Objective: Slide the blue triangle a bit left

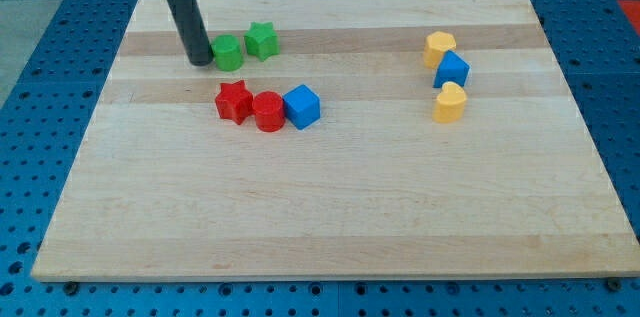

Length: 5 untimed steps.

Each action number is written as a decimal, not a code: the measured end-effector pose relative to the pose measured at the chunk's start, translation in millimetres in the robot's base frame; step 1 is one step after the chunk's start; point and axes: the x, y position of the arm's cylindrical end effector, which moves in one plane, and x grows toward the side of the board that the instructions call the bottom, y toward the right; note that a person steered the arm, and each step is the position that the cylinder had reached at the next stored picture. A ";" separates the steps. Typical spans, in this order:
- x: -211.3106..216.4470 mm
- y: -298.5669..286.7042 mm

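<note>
A blue block [452, 69], wedge-like though its shape is hard to make out, sits at the view's right, touching a yellow block above it [438, 48] and close to a yellow block below it [450, 102]. My tip [200, 62] is far off at the view's upper left, right against the left side of a green round block [228, 53]. A second blue block, a cube [301, 106], lies near the middle-left.
A green star [262, 40] sits just right of the green round block. A red star [233, 101] and a red cylinder [268, 112] stand in a row with the blue cube. All rest on the wooden board [330, 217].
</note>
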 end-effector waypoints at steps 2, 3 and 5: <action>-3.3 44.0; -18.7 48.5; -36.4 64.4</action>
